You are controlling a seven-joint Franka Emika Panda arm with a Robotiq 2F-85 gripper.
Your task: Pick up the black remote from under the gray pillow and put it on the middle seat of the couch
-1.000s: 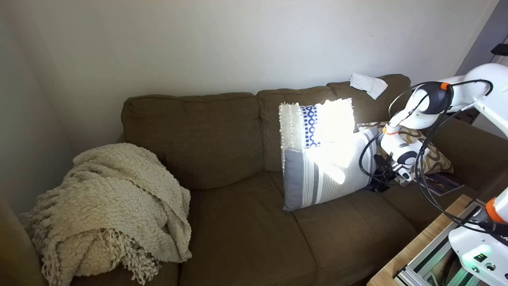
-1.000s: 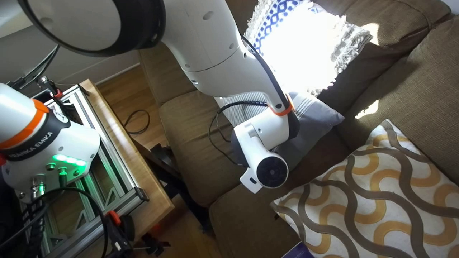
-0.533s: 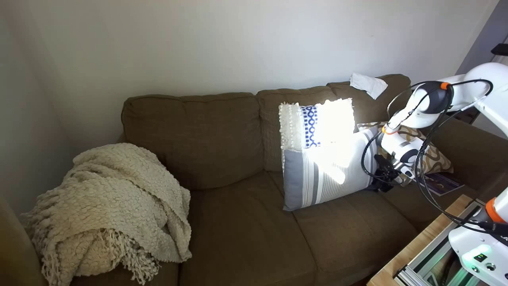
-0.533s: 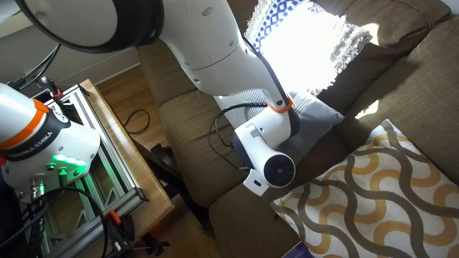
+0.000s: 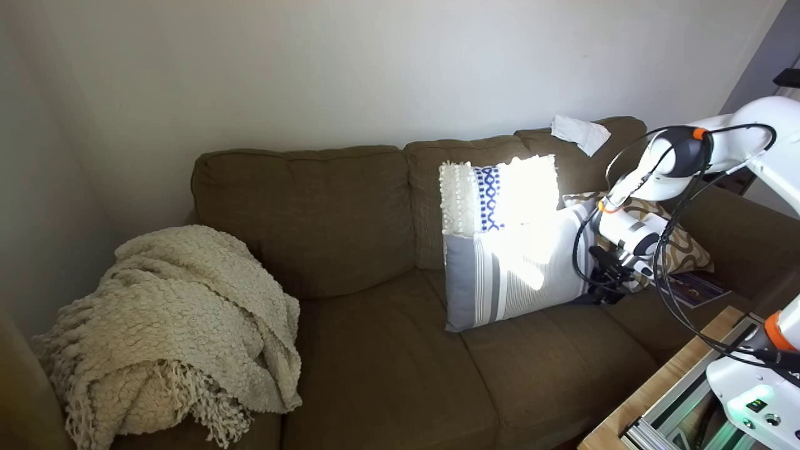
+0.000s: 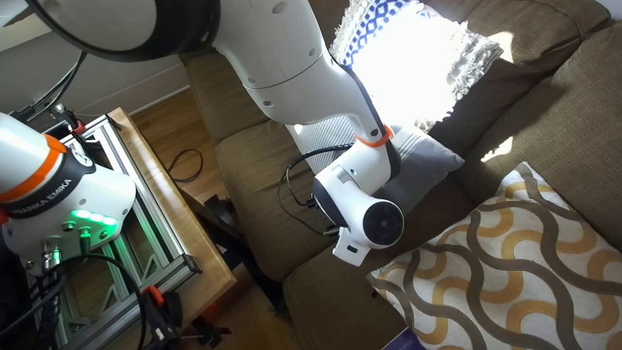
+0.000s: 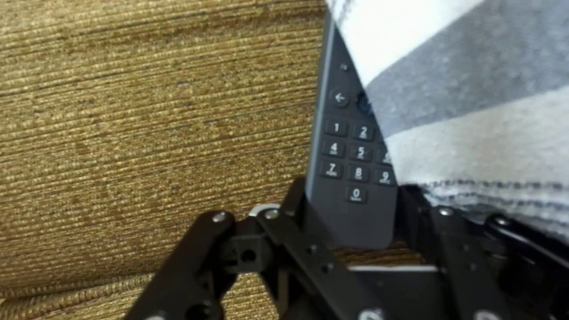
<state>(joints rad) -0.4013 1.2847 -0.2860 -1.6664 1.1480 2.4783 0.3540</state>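
Observation:
The black remote [image 7: 349,149] lies on the olive-brown couch fabric in the wrist view. A corner of the gray striped pillow [image 7: 471,89] covers its upper right part. My gripper [image 7: 353,195] has its fingers snug along both long sides of the remote's lower end. The right finger is partly tucked by the pillow's edge. In an exterior view the gripper [image 5: 607,292] is low beside the right end of the gray pillow [image 5: 462,281]. The pillow stands on the middle seat [image 5: 562,350] of the couch [image 5: 312,219]. The remote is hidden in both exterior views.
A white pillow with a blue band [image 5: 490,194] leans behind the gray pillow. A tan-patterned pillow [image 6: 505,262] lies on the end seat with a purple magazine [image 5: 690,289]. A cream blanket [image 5: 181,325] covers the far left. The robot's wooden stand [image 6: 214,272] faces the couch.
My hand has shifted slightly to the right in both exterior views, while the forearm moved a little. The gray pillow has shifted very slightly to the left.

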